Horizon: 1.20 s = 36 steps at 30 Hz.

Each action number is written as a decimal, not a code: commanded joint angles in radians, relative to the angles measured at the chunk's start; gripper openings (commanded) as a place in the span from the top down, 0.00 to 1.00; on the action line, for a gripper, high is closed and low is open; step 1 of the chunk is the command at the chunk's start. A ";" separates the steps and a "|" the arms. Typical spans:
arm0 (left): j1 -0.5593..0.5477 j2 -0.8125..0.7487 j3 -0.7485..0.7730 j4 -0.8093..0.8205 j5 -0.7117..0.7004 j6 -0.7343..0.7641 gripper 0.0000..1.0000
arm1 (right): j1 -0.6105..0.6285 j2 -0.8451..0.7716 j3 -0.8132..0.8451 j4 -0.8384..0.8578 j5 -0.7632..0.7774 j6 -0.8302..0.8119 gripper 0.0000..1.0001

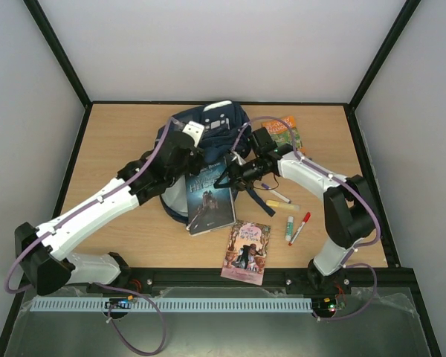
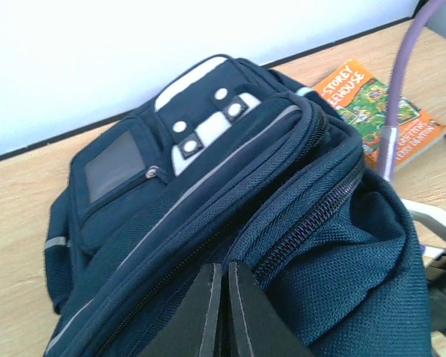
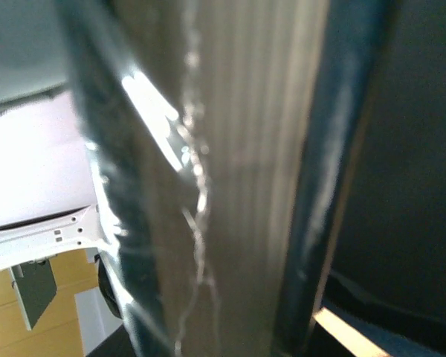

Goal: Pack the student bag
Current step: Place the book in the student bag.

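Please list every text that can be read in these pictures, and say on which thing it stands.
"STOREY", "EEHOUSE" (start hidden): on the orange book.
Title on the dark book: too blurred to read.
Title on the pink book: too small to read.
On the student bag: no text seen.

The student bag (image 1: 208, 125) (image 2: 208, 201) is a large navy blue fabric backpack lying at 12 o'clock on the bench (image 1: 111, 134), close to the far edge and roughly centred. Its front faces up. A grey-white patch with round studs sits near the top, and a small pocket with a greyish window lies beside it. Pale grey stripes follow the zipped seams. The fabric is creased and bulging, and the bag is slumped rather than upright.
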<state>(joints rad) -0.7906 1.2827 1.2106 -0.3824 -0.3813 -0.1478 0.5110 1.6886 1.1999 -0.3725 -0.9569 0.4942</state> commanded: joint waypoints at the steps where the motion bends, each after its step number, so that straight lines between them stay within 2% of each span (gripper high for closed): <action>1: -0.034 -0.079 0.034 0.026 0.028 -0.081 0.98 | -0.002 0.001 0.037 0.086 -0.076 0.076 0.99; 5: -0.058 -0.082 0.038 0.000 0.057 -0.118 0.98 | -0.002 0.044 0.056 0.076 -0.037 0.056 0.99; 12: -0.056 -0.066 -0.056 0.012 -0.040 -0.067 0.97 | -0.001 0.118 0.043 0.138 -0.001 0.044 0.96; 20: -0.022 -0.092 -0.173 0.087 0.023 -0.078 0.98 | 0.005 0.157 0.026 0.177 0.127 -0.051 0.93; 21: -0.020 -0.094 -0.178 0.091 0.024 -0.081 0.98 | 0.008 0.160 0.024 0.188 0.142 -0.069 0.90; 24: -0.012 -0.109 -0.199 0.102 0.027 -0.087 0.98 | 0.032 0.190 0.050 0.151 0.213 -0.175 0.71; 28: 0.000 -0.128 -0.203 0.096 0.036 -0.080 0.98 | 0.036 0.201 0.091 0.067 0.250 -0.252 0.54; 34: 0.025 -0.140 -0.203 0.094 0.046 -0.062 0.98 | 0.035 0.048 0.056 -0.033 0.383 -0.410 0.37; 36: 0.032 -0.144 -0.201 0.097 0.051 -0.062 0.98 | 0.035 -0.003 0.031 -0.071 0.423 -0.459 0.34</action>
<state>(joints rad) -0.7803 1.1797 1.0077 -0.3264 -0.3161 -0.2131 0.5388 1.8259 1.2472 -0.3485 -0.6258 0.1978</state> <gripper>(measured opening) 0.032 0.635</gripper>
